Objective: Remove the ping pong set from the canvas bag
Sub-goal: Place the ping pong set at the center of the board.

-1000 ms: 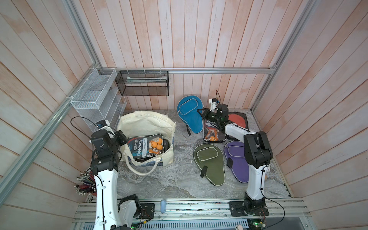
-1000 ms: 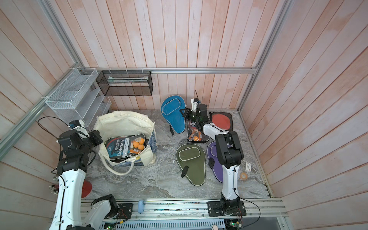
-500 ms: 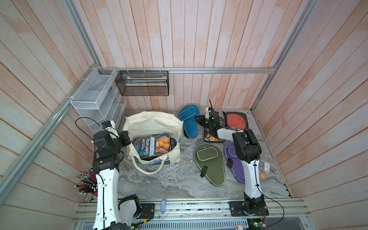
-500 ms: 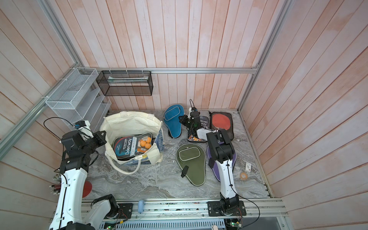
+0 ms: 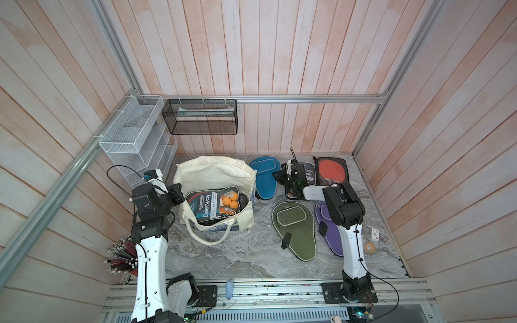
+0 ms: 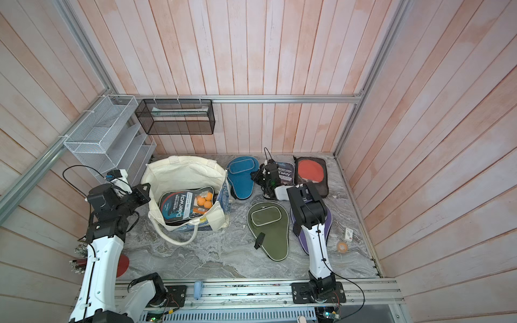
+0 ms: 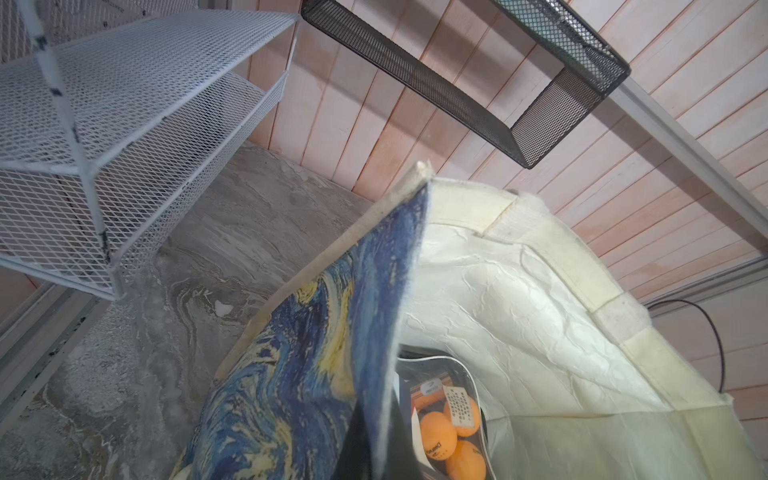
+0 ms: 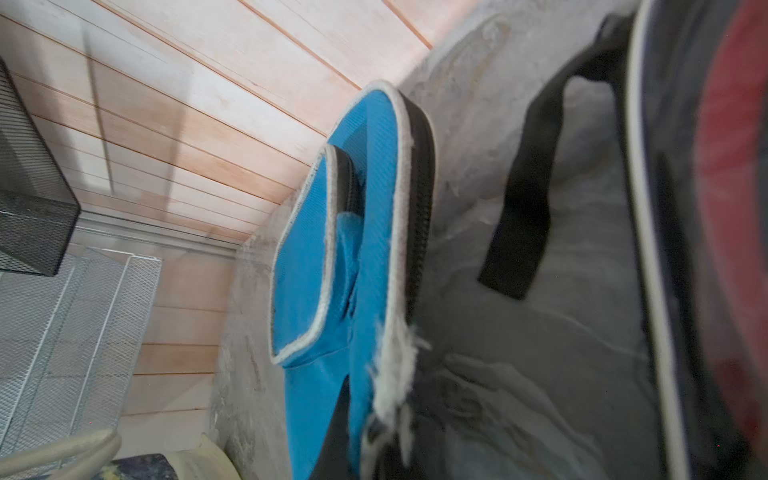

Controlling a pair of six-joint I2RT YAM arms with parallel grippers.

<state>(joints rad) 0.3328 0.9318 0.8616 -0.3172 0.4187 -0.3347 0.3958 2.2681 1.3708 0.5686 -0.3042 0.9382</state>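
The cream canvas bag stands open at the left of the table. Its starry-night side faces my left arm. Inside lies the ping pong set, a clear Deerway case with orange balls. My left gripper is shut on the bag's left rim. My right gripper is shut on the frayed edge of a blue paddle case, which lies to the right of the bag.
A green case, a purple case, a red paddle in a black case and another Deerway pack lie on the right. A white mesh rack and a black mesh basket hang at the back left.
The right gripper has brought the blue case down from a raised tilt to flat on the table, and the arm has come down with it. The left gripper and bag have shifted slightly right.
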